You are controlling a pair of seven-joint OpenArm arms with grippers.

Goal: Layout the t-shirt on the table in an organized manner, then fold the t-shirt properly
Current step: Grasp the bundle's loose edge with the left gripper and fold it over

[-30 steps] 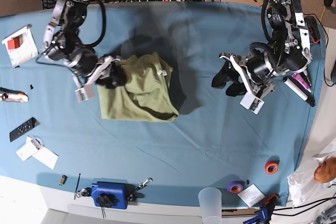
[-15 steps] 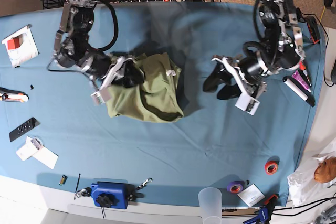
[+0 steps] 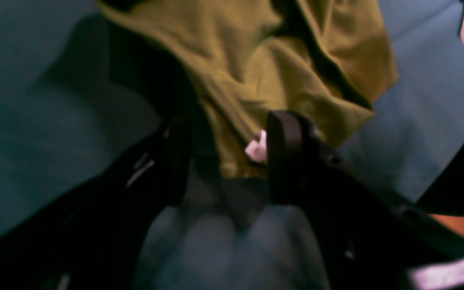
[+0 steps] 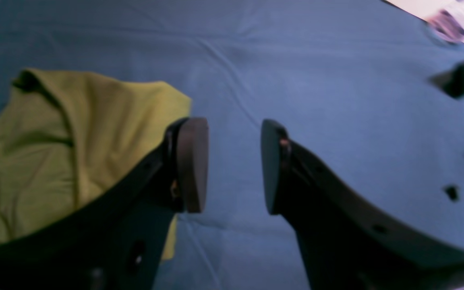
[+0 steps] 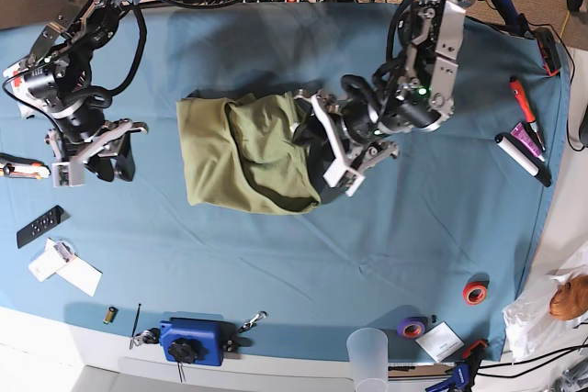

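t-shirt (image 5: 243, 158): bunched near the middle of the surface (image 5: 404, 236), neck tag by its right edge.
Handling: likely soft, light, limp; take hems or shoulder corners.
left end effector (image 3: 226, 161): spread, straddling the tagged edge.
right end effector (image 4: 232, 165): spread, empty, apart from the cloth.

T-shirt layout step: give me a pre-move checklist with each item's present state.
1. T-shirt spread flat: not ok, bunched and folded over itself.
2. Left hand at the shirt's edge beside the white neck tag, open: ok.
3. Left hand holding fabric: not ok, jaws apart, nothing pinched.
4. Right hand open and holding nothing: ok.
5. Right hand clear of the shirt, over bare table: ok.
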